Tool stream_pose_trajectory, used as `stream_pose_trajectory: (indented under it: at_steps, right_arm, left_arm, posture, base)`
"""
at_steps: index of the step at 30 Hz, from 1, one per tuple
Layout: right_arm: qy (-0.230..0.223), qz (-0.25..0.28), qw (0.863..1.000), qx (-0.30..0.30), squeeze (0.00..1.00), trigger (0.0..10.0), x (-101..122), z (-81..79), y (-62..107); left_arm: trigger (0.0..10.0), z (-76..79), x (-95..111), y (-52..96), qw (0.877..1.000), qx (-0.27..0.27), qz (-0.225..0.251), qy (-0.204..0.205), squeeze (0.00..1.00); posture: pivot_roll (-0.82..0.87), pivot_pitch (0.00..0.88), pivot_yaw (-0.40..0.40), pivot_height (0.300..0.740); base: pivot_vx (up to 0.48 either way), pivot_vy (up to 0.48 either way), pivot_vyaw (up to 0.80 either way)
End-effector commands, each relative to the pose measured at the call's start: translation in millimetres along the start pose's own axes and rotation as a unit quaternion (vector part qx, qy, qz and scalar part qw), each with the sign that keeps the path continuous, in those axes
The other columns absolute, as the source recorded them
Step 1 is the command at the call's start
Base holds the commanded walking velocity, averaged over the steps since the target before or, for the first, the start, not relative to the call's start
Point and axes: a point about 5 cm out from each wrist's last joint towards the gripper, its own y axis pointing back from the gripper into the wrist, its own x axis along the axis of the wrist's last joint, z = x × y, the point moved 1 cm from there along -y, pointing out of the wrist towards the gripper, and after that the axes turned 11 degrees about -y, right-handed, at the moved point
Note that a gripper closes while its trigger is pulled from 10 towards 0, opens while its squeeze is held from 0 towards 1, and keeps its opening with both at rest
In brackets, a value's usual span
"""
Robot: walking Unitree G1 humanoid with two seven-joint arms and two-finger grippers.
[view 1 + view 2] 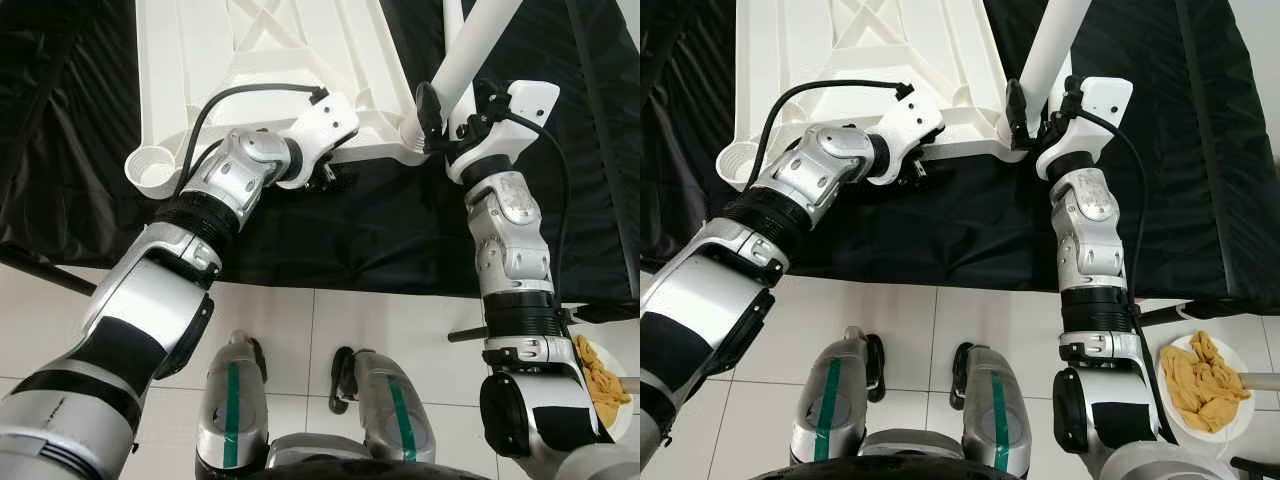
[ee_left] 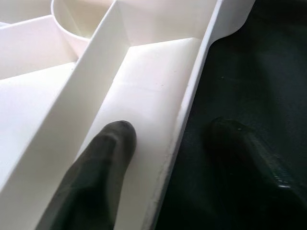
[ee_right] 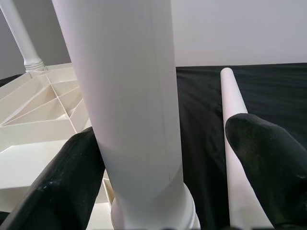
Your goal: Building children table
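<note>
While the white tabletop (image 1: 250, 60) lies upside down on the black cloth (image 1: 350, 240) across the upper left and centre of the head views, its ribbed underside facing up, one white leg (image 1: 470, 55) rises steeply from the corner socket (image 1: 412, 135) at upper centre-right; an open socket (image 1: 152, 168) shows at the other near corner, at left. Both parts look like moulded plastic, so I judge them light and stiff but smooth and rather slippery; the leg is best taken low, just above the socket, and the top by its rim or a rib. The right gripper (image 1: 448, 112) does just that: forearm nearly upright, gripper pointing about level, its black fingers (image 3: 67, 187) on either side of the leg near its base; one touches it, while a gap shows beside the other, so the hold looks loose. A spare leg (image 3: 235, 124) lies on the cloth just beyond. The left gripper (image 1: 325, 172) reaches from lower left with the elbow bent, straddling the near edge; one finger (image 2: 103, 167) rests inside the rim, the other outside over the cloth, spread and not pinching.
</note>
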Motion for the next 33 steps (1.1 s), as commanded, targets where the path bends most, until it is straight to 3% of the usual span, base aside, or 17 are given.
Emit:
stream_pose_trajectory:
  at_steps: [1, 7, 18, 19, 22, 23, 24, 25, 27, 29, 33]
  right_arm:
    - [-0.002, 0.003, 1.000, -0.017, 0.00, 10.0, 3, 6.3, 1.4]
    - [-0.001, 0.004, 1.000, -0.018, 0.00, 10.0, 3, 7.5, 1.9]
    - [0.003, 0.006, 1.000, -0.021, 0.00, 10.0, 5, 10.4, 2.3]
    - [0.003, 0.006, 1.000, -0.021, 0.00, 10.0, 5, 10.2, 1.9]
    - [0.004, 0.007, 1.000, -0.020, 0.00, 10.0, 5, 10.1, 1.6]
    - [0.004, 0.007, 1.000, -0.020, 0.00, 10.0, 5, 10.4, 1.3]
    - [0.004, 0.007, 1.000, -0.020, 0.00, 10.0, 5, 10.4, 1.3]
    - [0.004, 0.008, 1.000, -0.020, 0.00, 10.0, 6, 10.7, 1.0]
    - [0.004, 0.008, 1.000, -0.020, 0.00, 10.0, 6, 10.7, 1.0]
    - [0.005, 0.008, 1.000, -0.019, 0.00, 10.0, 6, 11.0, 1.0]
    - [0.006, 0.007, 1.000, -0.018, 0.00, 10.0, 5, 10.9, 1.0]
  left_arm:
    - [0.0, 5.2, -13, -0.9, 1.000, -0.011, -0.021, 0.014, 0.00]
    - [0.0, 6.9, -12, -0.8, 0.999, -0.026, -0.014, 0.019, 0.00]
    - [0.0, 30.1, -9, 1.8, 0.997, -0.074, 0.013, 0.009, 0.00]
    - [1.6, 34.4, -8, 2.7, 0.997, -0.079, 0.014, 0.009, 0.00]
    - [1.6, 37.5, -8, 3.4, 0.996, -0.082, 0.015, 0.010, 0.00]
    - [9.1, 45.2, -7, 6.7, 0.995, -0.097, 0.023, 0.009, 0.00]
    - [9.1, 45.2, -7, 6.7, 0.995, -0.097, 0.023, 0.009, 0.00]
    - [10.0, 52.0, -6, 9.6, 0.994, -0.109, 0.028, 0.010, 0.00]
    - [10.0, 52.0, -6, 9.6, 0.994, -0.109, 0.028, 0.010, 0.00]
    - [10.0, 68.9, -3, 18.5, 0.989, -0.139, 0.043, 0.008, 0.00]
    - [10.0, 75.6, -1, 23.5, 0.987, -0.152, 0.050, 0.013, 0.00]
  posture:
    - [0.03, 0.113, -0.011, 0.740]
    - [0.03, 0.112, -0.010, 0.740]
    - [0.03, 0.107, -0.007, 0.740]
    - [0.03, 0.106, -0.006, 0.740]
    - [0.03, 0.106, -0.006, 0.740]
    - [0.03, 0.106, -0.004, 0.740]
    - [0.03, 0.106, -0.004, 0.740]
    - [0.03, 0.106, -0.005, 0.740]
    - [0.03, 0.106, -0.005, 0.740]
    - [0.03, 0.107, -0.005, 0.740]
    - [0.04, 0.107, -0.007, 0.740]
  base:
    - [0.000, 0.000, 0.00]
    - [0.000, 0.000, 0.00]
    - [0.000, 0.000, 0.00]
    - [0.000, 0.000, 0.00]
    - [0.000, 0.000, 0.00]
    - [0.000, 0.000, 0.00]
    - [0.000, 0.000, 0.00]
    - [0.000, 0.000, 0.00]
    - [0.000, 0.000, 0.00]
    - [0.000, 0.000, 0.00]
    - [0.000, 0.000, 0.00]
